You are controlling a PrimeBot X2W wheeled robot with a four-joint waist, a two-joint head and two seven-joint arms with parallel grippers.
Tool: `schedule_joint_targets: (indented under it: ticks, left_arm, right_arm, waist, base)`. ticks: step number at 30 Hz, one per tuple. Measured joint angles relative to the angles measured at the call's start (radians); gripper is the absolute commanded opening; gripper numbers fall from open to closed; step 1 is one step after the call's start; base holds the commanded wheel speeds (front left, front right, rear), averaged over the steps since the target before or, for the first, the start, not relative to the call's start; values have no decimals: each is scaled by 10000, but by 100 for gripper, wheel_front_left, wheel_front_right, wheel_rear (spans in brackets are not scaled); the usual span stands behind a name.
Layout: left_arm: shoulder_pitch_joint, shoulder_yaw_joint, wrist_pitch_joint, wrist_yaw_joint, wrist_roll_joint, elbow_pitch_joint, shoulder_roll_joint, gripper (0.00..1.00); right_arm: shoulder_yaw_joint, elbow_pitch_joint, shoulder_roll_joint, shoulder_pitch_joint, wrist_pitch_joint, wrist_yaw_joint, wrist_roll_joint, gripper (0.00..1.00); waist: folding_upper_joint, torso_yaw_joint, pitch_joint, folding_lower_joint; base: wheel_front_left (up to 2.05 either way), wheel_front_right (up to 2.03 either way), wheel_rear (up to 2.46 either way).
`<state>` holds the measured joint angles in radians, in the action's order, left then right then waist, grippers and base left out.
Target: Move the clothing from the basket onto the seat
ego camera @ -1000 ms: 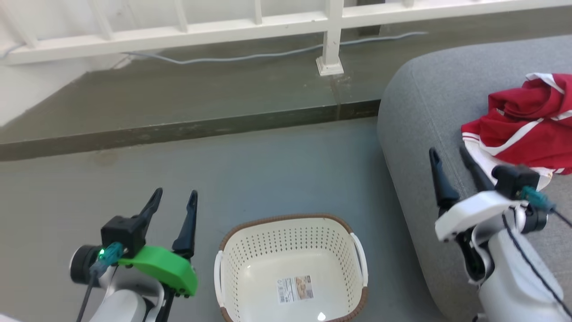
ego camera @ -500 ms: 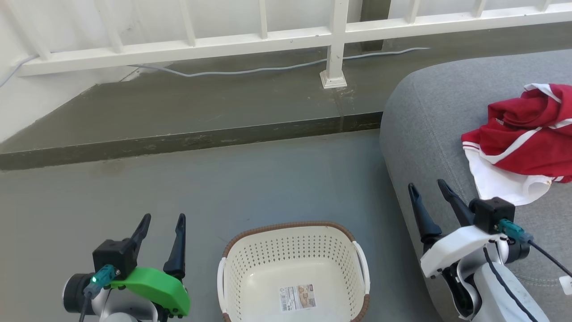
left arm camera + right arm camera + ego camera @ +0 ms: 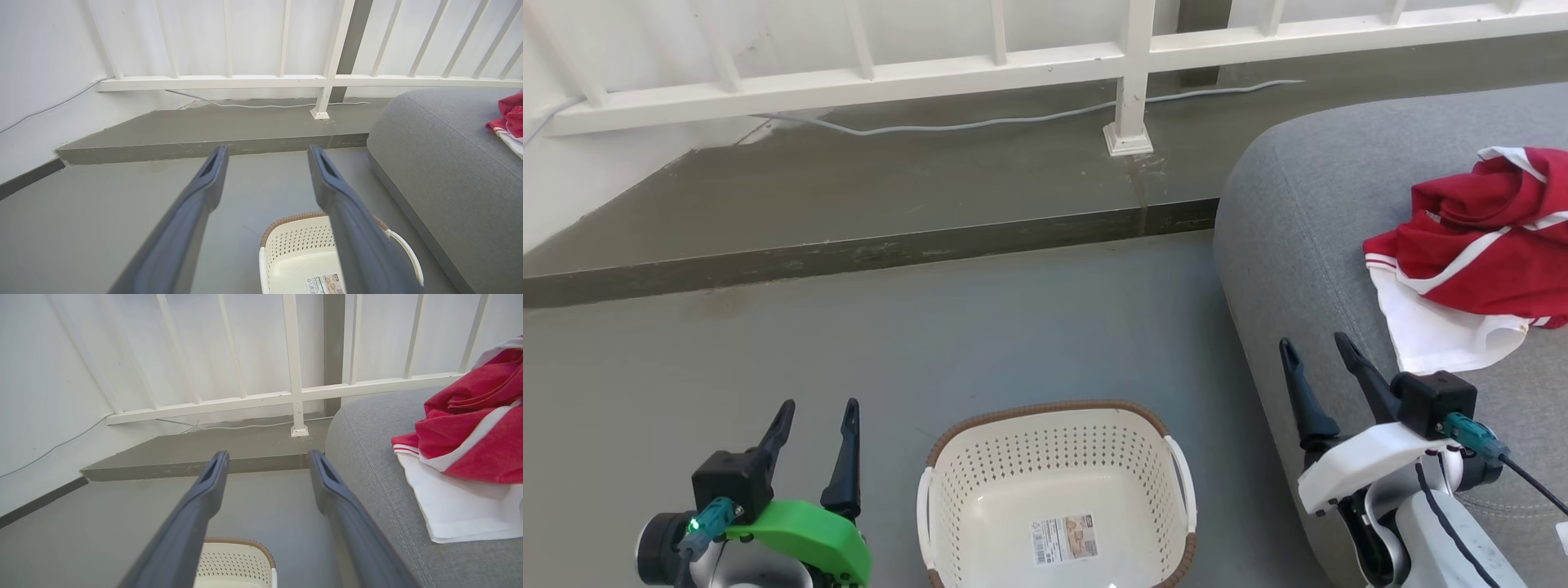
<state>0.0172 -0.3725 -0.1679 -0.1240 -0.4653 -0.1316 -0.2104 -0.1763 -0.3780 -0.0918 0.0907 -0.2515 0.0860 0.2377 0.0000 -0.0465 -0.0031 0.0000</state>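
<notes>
The red clothing [image 3: 1486, 245] with white trim and a white part lies crumpled on the grey seat [image 3: 1298, 212] at the right; it also shows as clothing [image 3: 470, 445] on the seat [image 3: 367, 457] and as clothing [image 3: 510, 118] at the right edge. The cream basket [image 3: 1055, 498] with a brown rim stands on the floor at bottom centre, holding nothing but a label sticker. My right gripper [image 3: 1319, 351] is open over the seat's front edge, left of and below the clothing, holding nothing. My left gripper [image 3: 817, 412] is open, left of the basket [image 3: 302, 253].
A white railing [image 3: 1013, 65] runs along the back above a raised concrete step [image 3: 849, 253], with a grey cable [image 3: 980, 124] lying on it. A white wall [image 3: 41, 81] closes the left side. Grey floor [image 3: 1013, 327] lies between the step, the basket and the seat.
The right gripper has drawn back from the clothing toward the lower edge of the view, uncovering its white part. The left gripper has also dropped lower. The head camera has shifted slightly.
</notes>
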Motion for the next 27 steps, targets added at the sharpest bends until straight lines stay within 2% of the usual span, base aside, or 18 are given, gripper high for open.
schedule_joint_targets:
  ticks: [27]
  left_arm:
    - [-257,564,188,0,773,209,422,100]
  right_arm:
    - [50,855,-36,-409,75,-251,0,100]
  waist:
    - [0,104,113,0]
  base:
    - [0,0,0]
